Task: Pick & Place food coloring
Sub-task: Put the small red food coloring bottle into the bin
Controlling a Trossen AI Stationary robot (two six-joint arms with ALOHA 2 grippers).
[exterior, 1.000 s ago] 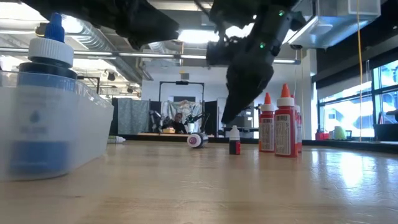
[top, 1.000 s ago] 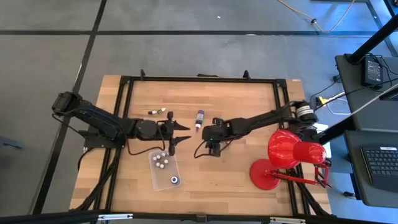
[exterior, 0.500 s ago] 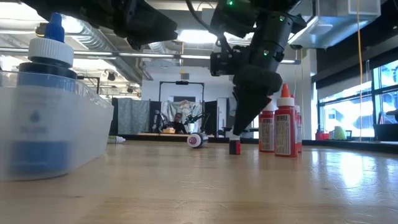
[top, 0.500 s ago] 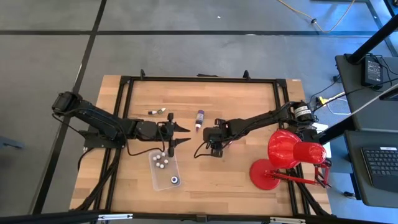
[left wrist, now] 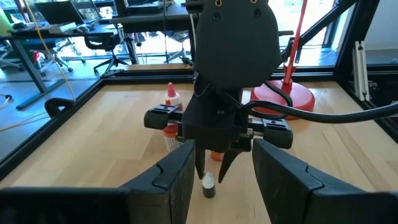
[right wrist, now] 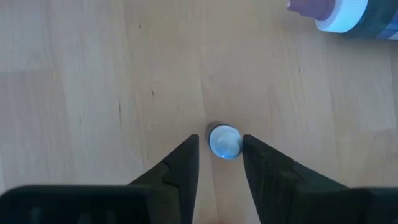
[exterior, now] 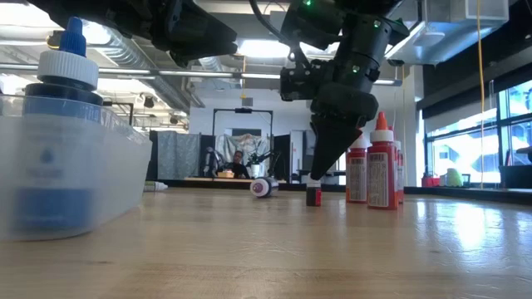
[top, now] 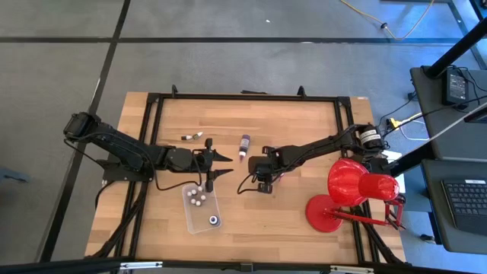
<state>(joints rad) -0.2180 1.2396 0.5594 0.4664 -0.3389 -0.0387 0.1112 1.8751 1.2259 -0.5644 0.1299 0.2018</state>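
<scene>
Since a second ago the right pincer [right wrist: 217,163] has dropped from above the small bottle [right wrist: 224,142] down around it, its two fingers now standing on either side of the white cap, narrowed in but with thin gaps still visible, so it has not clamped the bottle. That bottle, white-capped with a dark body, stands upright on the tabletop [top: 304,122] near the middle, seen in the low view [exterior: 313,193] directly under the dark fingers. The left pincer [top: 218,164] hangs above the wood just left of centre, fingers spread apart and holding nothing, facing the right arm. Beyond the small bottle in the low view stand taller red bottles [exterior: 381,163] with orange tips. A purple bottle [top: 244,144] lies on its side farther back on the wood, and a small white one [top: 192,137] lies to its left. Near the front edge a clear tray [top: 203,219] holds several white-capped bottles [top: 196,197]. A red desk lamp [top: 351,186] sits at the right side.
</scene>
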